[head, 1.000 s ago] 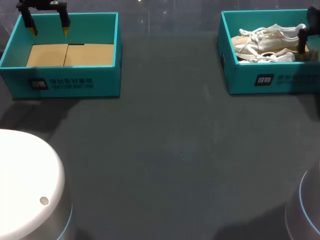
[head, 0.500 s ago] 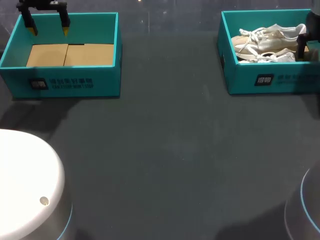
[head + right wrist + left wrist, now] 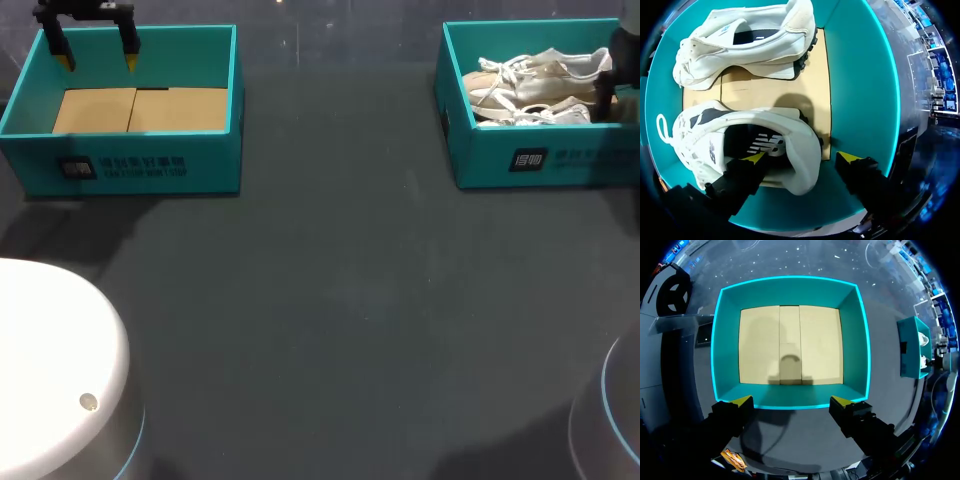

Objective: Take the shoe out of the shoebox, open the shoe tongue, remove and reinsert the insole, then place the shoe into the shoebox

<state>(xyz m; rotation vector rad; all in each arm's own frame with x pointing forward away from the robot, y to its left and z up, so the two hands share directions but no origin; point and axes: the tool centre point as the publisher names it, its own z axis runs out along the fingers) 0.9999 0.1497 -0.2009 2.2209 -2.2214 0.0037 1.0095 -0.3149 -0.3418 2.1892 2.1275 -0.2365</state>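
Shoebox (image 3: 545, 165) on your right, teal, at the far right of the dark table (image 3: 330, 300), and both white shoes lie inside it on the cardboard floor. You've got the far shoe (image 3: 745, 40) along the back wall and the near shoe (image 3: 790, 125) along the front wall. Both have their laced toes toward the table's middle and their heels toward the outer wall.

Your right gripper (image 3: 801, 159) is down in the shoebox, straddling the heel of the near shoe. One yellow tip sits inside the shoe's opening, over the dark insole. The other is outside, past the heel, with a gap between it and the shoe. So the fingers are spread wide, nothing pinched. From the head view you only catch a dark sliver of that arm at the picture's right edge.

Over on your left, the second box (image 3: 215, 110), also teal, shows a bare cardboard floor. Your left gripper (image 3: 95, 50) hangs above its near side, fingers wide apart and holding nothing. In the left wrist view both yellow tips frame the box's near wall.
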